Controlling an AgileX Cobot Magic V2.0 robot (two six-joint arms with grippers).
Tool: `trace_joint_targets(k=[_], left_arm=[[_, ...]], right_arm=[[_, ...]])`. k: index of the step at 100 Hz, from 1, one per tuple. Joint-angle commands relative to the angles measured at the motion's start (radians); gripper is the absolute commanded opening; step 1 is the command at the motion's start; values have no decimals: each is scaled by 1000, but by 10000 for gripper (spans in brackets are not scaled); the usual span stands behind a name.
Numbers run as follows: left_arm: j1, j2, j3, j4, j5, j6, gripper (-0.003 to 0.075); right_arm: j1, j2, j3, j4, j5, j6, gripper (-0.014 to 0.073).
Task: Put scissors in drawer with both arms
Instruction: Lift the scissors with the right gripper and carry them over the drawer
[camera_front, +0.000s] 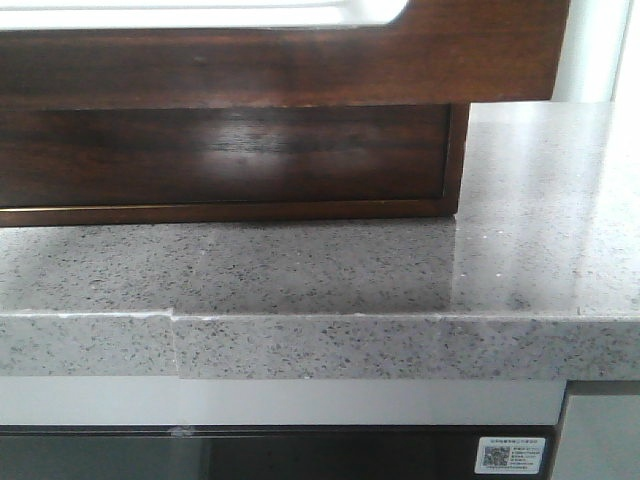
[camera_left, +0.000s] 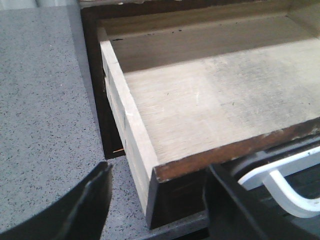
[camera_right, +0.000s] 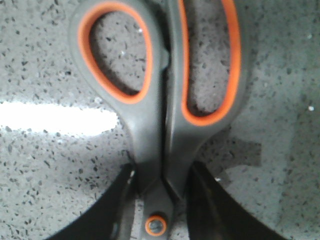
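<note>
Right gripper (camera_right: 159, 197) clamps the scissors (camera_right: 160, 90) near the pivot screw — grey handles with orange-lined loops, held above the speckled countertop (camera_right: 45, 175). Beside that countertop the drawer (camera_left: 210, 100) stands pulled out, its pale wooden floor bare. Left gripper (camera_left: 155, 200) hangs at the drawer's dark front corner — fingers spread, one on either side of it, holding nothing.

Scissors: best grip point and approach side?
Grip the scissors at the narrow neck between the orange-lined finger loops and the pivot screw, one finger on each flat flank. The closed handles form a slim waist there. The right gripper already straddles it, seemingly shut, coming from the blade end.
</note>
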Motion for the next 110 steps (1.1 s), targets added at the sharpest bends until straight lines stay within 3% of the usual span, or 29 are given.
trace_joint_targets(k=[1, 42, 73, 94, 110], left_arm=[[-9, 5, -26, -13, -77, -7, 388], [-9, 5, -26, -4, -77, -7, 388], [-9, 5, -26, -4, -77, -7, 388], [-9, 5, -26, -4, -77, -7, 388], [-9, 5, -26, -4, -77, -7, 388]], right_arm=[[0, -40, -28, 3, -8, -12, 64], [1, -159, -84, 60, 54, -12, 44], [59, -460, -178, 323, 59, -221, 44], [252, -632, -182, 396, -5, -351, 44], [488, -670, -182, 396, -35, -414, 44]])
